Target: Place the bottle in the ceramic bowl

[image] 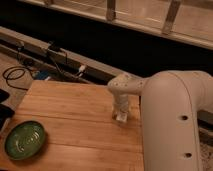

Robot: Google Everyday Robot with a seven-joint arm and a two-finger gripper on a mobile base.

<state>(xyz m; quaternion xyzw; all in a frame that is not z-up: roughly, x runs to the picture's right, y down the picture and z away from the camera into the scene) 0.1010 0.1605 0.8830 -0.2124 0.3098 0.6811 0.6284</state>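
- The gripper (121,113) points down over the right side of the wooden table (70,107); its fingers are apart, not clamped.
- The bottle (121,118) is a small white shape at the gripper's tip, apparently upright on the table.
- The green bowl (25,140) sits at the near-left corner, well apart from the bottle; the carry likely runs leftward, toward the near edge.

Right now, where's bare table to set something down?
Bare wood: the wide middle of the table, between the ceramic bowl and the gripper low at the right, plus the strip along its far edge. Crowded: the near left corner at the bowl, and the right edge under the arm.
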